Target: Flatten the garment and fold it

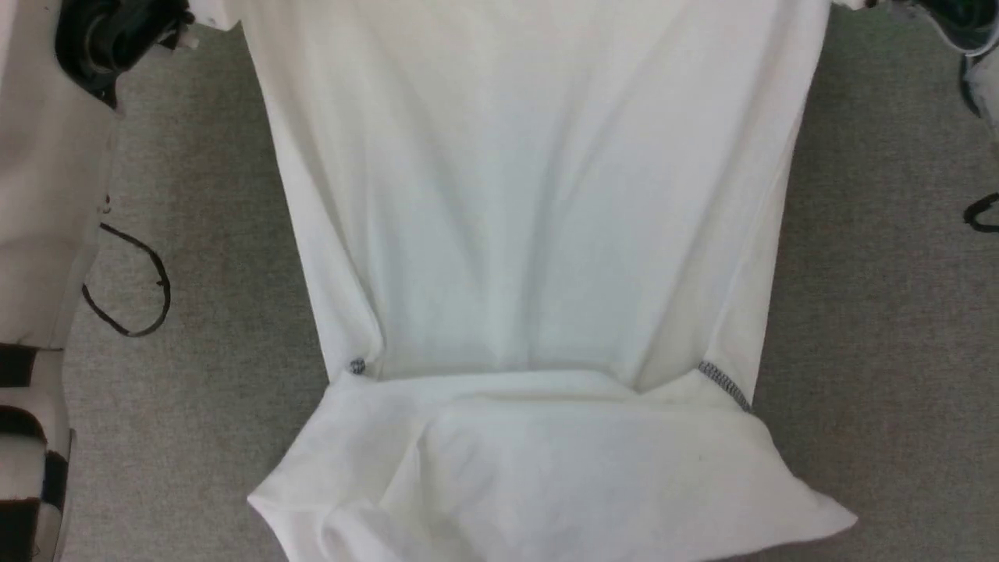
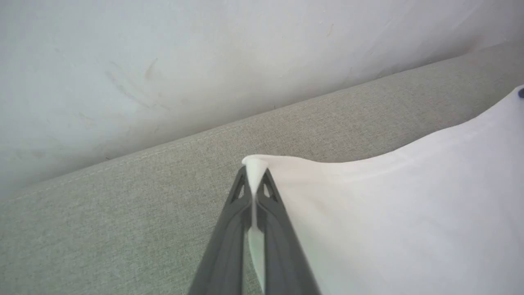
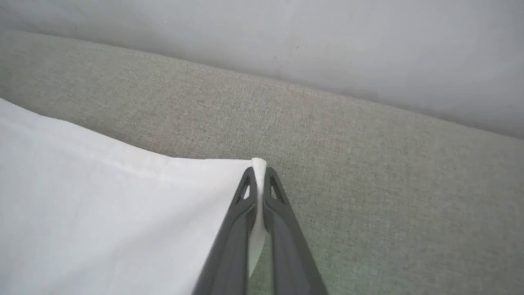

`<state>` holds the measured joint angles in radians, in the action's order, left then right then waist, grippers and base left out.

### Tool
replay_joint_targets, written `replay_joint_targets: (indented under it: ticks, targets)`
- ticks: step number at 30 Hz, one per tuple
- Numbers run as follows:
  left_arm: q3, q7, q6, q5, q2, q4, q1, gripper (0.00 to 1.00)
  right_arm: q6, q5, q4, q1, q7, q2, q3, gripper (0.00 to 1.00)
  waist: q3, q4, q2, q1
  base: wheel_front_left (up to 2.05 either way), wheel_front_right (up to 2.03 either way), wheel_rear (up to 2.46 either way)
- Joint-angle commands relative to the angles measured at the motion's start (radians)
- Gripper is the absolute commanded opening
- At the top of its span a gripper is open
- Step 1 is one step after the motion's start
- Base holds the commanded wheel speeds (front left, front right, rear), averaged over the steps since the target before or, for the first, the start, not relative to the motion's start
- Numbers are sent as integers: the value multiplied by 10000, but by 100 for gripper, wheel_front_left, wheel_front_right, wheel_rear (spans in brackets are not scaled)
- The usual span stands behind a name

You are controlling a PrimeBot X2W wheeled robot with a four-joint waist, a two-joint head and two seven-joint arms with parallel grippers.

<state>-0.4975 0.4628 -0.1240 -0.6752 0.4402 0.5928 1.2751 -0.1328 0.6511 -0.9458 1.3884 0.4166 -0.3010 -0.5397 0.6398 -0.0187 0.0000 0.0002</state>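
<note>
Since left gripper (image 2: 254, 172) and right gripper (image 3: 258, 170) each pinch just a corner of the garment (image 1: 538, 234) (thin fabric), uneven pulling cd slip yr hold.

Garment (image 1: 546, 468) partly lies on grey, perhaps upholstered, surface (image 1: 882, 312).

Head: we look steeply down on the garment (image 1: 538, 218); wrists close at its corners, facing the wall (image 2: 163, 61).
</note>
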Motion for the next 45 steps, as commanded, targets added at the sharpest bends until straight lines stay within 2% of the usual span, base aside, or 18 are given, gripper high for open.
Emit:
replay_joint_targets:
  ticks: [1,2,10,14,18,23,27,34,41,45]
  targets:
    - [41,-353,-66,64,112,86,192,0,21,-86,98,1,-450,-137,-22,0,-511,17,0,-2,0,0,0]
    - [41,-353,-66,64,112,86,192,0,21,-86,98,1,-450,-137,-22,0,-511,17,0,-2,0,0,0]
    - [325,-1816,49,229,164,600,423,0,21,-451,394,299,-3071,-531,-15,0,-1657,-47,0,-2,0,0,0]
    - [527,-2393,97,56,185,580,-12,0,21,-434,638,-48,-3788,-620,-286,0,-2218,-76,0,-2,0,0,0]
    - [779,-3042,293,-250,266,1,-1364,0,21,-211,1302,-1006,-4339,-953,-715,0,-2739,-6,0,-2,0,0,0]
    - [1197,-3736,907,-779,471,-1463,-4128,0,21,-390,2370,-2920,-4947,-1686,-1300,0,-3446,79,0,-2,0,0,0]
    - [1480,-3877,1658,-1161,748,-3060,-6629,0,21,-270,3319,-4760,-5037,-1958,-1405,0,-3963,58,0,-2,0,0,0]
    - [1477,-3822,2921,-1320,1064,-5517,-10113,0,21,-231,5035,-7760,-4771,-2214,-733,0,-4515,47,0,-2,0,0,0]
    - [1299,-3637,3575,-1736,1034,-6818,-12483,0,21,-605,6471,-10398,-4264,-1837,694,0,-4853,-37,0,-2,0,0,0]
    - [980,-3575,3675,-1841,807,-6895,-13123,0,21,-902,7020,-11676,-3990,-1429,1551,0,-5020,-54,0,-2,0,0,0]
